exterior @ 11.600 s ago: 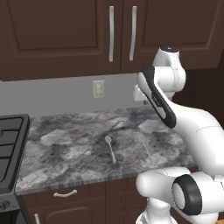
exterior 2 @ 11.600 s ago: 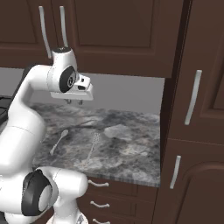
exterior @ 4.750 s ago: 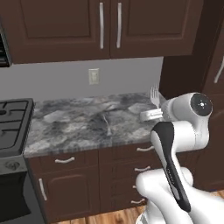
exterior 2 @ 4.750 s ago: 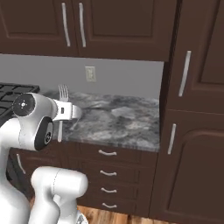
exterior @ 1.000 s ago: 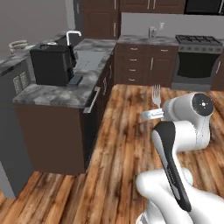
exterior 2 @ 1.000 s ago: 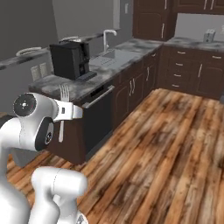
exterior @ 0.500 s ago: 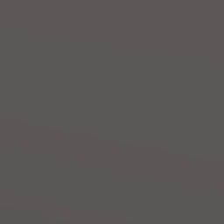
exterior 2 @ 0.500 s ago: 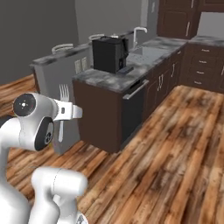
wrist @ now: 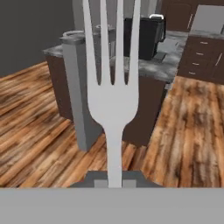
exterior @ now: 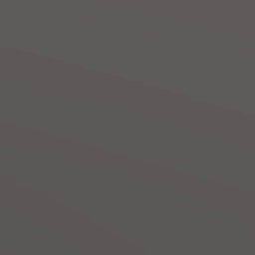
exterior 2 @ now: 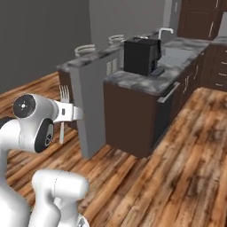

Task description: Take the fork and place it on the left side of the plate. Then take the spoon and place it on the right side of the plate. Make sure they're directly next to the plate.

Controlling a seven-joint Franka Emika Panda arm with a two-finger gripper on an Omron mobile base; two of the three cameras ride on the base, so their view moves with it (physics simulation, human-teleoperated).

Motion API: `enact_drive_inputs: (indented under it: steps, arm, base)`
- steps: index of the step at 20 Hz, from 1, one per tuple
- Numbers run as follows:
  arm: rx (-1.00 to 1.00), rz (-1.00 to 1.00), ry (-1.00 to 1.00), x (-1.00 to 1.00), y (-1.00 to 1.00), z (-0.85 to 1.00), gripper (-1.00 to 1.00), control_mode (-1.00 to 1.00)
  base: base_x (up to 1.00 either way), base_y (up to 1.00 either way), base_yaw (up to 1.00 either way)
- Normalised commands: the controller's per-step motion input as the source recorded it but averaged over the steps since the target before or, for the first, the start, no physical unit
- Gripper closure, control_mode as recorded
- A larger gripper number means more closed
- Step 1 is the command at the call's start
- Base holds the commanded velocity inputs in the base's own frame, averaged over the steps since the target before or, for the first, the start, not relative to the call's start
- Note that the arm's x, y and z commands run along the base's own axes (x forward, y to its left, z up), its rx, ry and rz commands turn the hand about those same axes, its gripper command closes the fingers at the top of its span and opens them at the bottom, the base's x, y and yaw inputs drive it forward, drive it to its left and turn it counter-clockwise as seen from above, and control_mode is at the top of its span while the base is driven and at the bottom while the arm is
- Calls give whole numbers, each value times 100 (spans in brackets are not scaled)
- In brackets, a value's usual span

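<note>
Matt silver-grey metal on the fork [wrist: 111, 105], smooth, without glints along tines or handle. Glossy white shell on the arm [exterior 2: 26, 133], dark matt discs at the joints. Warm brown wood planks across the floor [exterior 2: 186, 150], streaked grain, faint sheen. Mottled grey stone on the counter [exterior 2: 155, 80] top, polished look. Dark brown wood cabinet fronts [exterior 2: 128, 119], smooth. Matt black casing on the coffee machine [exterior 2: 141, 56]. Flat grey paint on the wall [exterior 2: 40, 31].

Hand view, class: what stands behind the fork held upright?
Behind the fork stand a grey-topped counter bearing a black coffee machine, and wooden floor. The tines and neck cover part of the counter's front.
</note>
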Motion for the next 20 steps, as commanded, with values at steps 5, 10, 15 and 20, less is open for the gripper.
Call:
enact_drive_inputs:
  steps: [5,10,15,20]
  arm:
    - [0,0,0,0,0,0,100,100]
    - [0,0,0,0,0,0,100,100]
    - [0,0,0,0,0,0,100,100]
    - [0,0,0,0,0,0,100,100]
  base:
    - [8,100,0]
    - [22,100,-1]
    - [57,100,-11]
    - [86,100,-19]
